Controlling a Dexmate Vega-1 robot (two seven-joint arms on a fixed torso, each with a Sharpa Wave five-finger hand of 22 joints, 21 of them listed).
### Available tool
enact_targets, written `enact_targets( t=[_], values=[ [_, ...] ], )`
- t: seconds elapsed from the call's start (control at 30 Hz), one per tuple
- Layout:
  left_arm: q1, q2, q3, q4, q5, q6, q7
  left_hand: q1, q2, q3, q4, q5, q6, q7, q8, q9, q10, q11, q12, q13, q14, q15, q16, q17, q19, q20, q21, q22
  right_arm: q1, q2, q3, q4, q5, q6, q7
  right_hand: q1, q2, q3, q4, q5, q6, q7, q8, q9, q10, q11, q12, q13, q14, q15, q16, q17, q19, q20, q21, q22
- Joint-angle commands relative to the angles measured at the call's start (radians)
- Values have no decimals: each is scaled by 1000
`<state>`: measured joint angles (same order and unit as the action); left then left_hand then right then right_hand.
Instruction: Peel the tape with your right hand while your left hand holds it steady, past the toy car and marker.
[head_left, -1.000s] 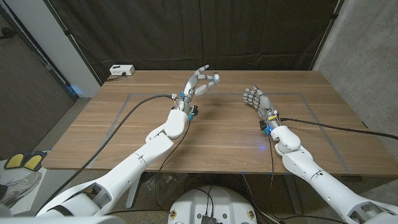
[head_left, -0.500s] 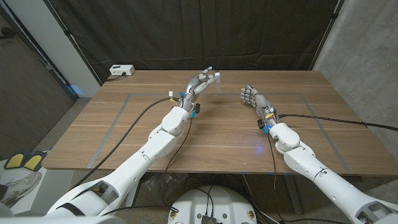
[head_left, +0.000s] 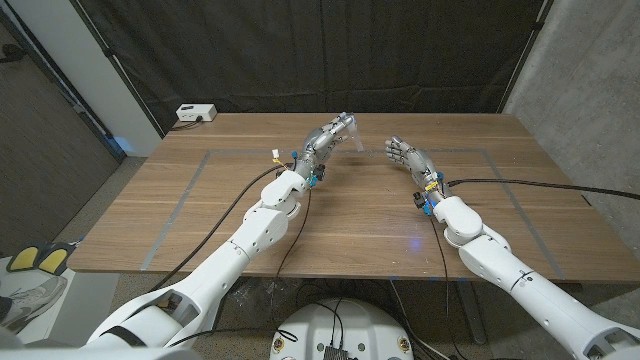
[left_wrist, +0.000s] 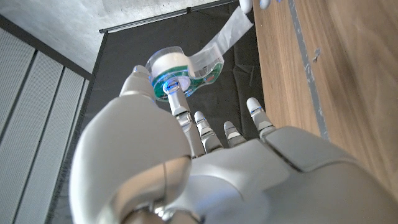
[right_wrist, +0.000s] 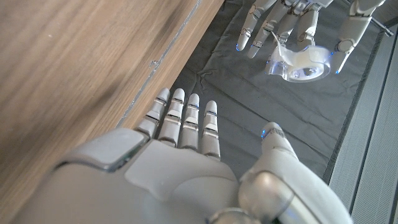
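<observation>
Clear tape roll (left_wrist: 171, 71) in left hand (left_wrist: 186, 155)

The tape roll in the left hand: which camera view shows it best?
The left wrist view: the tape roll is near and sharp, pinched by the left hand, with a clear strip pulled out. The right wrist view shows it smaller, seen from the other side. In the head view it is tiny.

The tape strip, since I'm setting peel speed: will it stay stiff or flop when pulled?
Probably floppy: the clear strip sags off the tape roll as a thin film. The roll looks small and likely light, pinched by the left hand.
</observation>
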<state>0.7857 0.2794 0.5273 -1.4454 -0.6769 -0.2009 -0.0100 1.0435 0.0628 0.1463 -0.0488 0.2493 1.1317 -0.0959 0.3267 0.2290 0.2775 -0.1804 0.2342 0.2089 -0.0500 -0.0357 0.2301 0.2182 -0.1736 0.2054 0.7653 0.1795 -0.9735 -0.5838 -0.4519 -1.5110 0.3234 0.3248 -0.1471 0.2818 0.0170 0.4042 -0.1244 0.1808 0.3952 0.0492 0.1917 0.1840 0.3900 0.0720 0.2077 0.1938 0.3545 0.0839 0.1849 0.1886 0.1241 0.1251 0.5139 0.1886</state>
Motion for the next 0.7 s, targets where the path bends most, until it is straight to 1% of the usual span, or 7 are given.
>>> enact_targets(
  t=[0.03, 0.1, 0.13, 0.23, 0.33, 0.47, 0.7],
  values=[
    [11, -27, -16, -16, -147, 81, -45, 51, 41, 1, -8, 2, 42, -37, 11, 6, 17, -2, 7, 3, 9, -6, 6, 1, -92, 0, 1, 2, -17, -61, -6, -122, -72, -129, -46, 22, -7, -7, -15, -6, 46, 15, 18, 3, 65, 23, 28, 3, 55, -29, 30, 7, -6, 1, -9, 6],
    [10, -31, -17, -13, -158, 85, -52, 52, 41, 0, -9, 1, 44, -36, 13, 7, 20, -4, 7, 3, 10, -7, 6, 1, -86, 0, 2, 2, -19, -77, -8, -153, -79, -169, -46, 18, -3, -18, -9, -5, 73, 18, 23, 3, 133, 29, 56, 8, 137, -63, 71, 27, -1, -4, -12, 8],
    [8, -33, -16, -10, -158, 84, -52, 53, 41, 0, -9, 1, 43, -36, 13, 8, 20, -4, 7, 2, 11, -7, 6, 1, -84, 0, 2, 2, -18, -85, -9, -165, -77, -181, -37, 20, 1, -24, -8, -3, 100, 21, 31, 4, 195, 29, 82, 17, 193, -88, 106, 48, 11, -8, -10, 11],
    [5, -44, -13, 4, -161, 75, -61, 54, 41, 0, -10, 0, 43, -35, 14, 9, 20, -4, 7, 2, 12, -7, 7, 1, -76, -2, 4, 2, -13, -99, -10, -176, -54, -185, 2, 25, 2, -34, -11, -2, 136, 25, 41, 4, 259, 31, 108, 30, 242, -93, 153, 77, 18, -14, -10, 15],
    [-3, -55, -9, 29, -160, 56, -81, 55, 41, 0, -10, -1, 44, -38, 16, 10, 20, -6, 6, 2, 12, -8, 7, 0, -71, 1, 3, 2, -7, -104, -8, -174, -26, -169, 39, 23, 4, -44, -8, -2, 160, 30, 43, 5, 296, 44, 124, 41, 277, -100, 192, 101, 17, -15, -11, 19],
    [-7, -63, -9, 50, -166, 54, -92, 56, 41, -2, -11, -2, 44, -35, 16, 9, 21, -6, 5, 2, 13, -11, 7, 0, -65, -5, 3, 2, -9, -117, -5, -194, -25, -170, 47, 19, 9, -62, -4, 0, 220, 39, 50, 7, 360, 33, 159, 69, 325, -110, 270, 156, 23, -20, -10, 27],
    [-4, -79, -12, 67, -158, 53, -50, 57, 41, -3, -11, -4, 45, -35, 16, 7, 24, -10, 4, 2, 16, -15, 8, 0, -58, -12, 1, 2, -1, -91, -3, -124, 27, -28, 124, 26, 11, -73, -8, 1, 234, 42, 41, 8, 360, 32, 169, 90, 315, -114, 312, 200, 52, -28, 3, 34]
  ],
)
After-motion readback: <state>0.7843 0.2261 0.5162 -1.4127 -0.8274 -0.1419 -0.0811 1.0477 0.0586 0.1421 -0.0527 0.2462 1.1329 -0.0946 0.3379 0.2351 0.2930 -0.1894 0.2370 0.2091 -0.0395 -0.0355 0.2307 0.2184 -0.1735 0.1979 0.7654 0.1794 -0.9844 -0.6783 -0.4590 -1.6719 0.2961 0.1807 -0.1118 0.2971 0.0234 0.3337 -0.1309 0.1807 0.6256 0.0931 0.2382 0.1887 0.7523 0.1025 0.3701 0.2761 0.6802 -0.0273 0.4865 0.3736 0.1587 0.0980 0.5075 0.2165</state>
